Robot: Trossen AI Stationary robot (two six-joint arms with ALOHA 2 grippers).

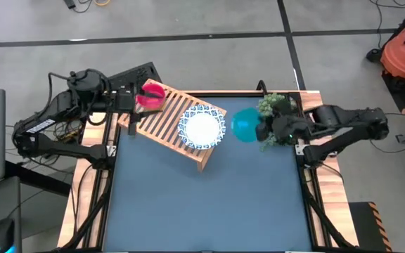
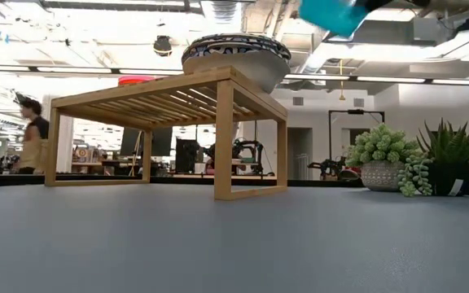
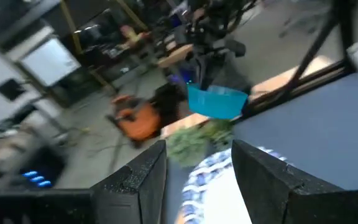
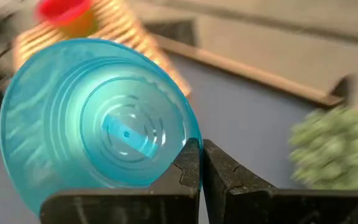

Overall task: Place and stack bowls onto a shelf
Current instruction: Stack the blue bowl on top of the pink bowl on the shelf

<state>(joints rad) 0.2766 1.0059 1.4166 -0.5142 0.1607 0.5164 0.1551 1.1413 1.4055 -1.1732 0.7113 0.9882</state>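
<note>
Above the surface, right end effector (image 4: 201,163) pinches the teal bowl's (image 4: 98,121) rim: light, slick plastic, likely to swivel.

Left end effector (image 3: 197,165), part open, holds nothing.

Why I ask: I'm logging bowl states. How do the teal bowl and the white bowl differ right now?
The teal bowl is plain plastic; the white bowl has a blue patterned rim. The teal bowl is held in the air, tilted, its rim pinched by the right gripper; the white bowl rests upright on the shelf, ungripped. The teal bowl looks smaller than the white bowl. Both are round and open.
</note>
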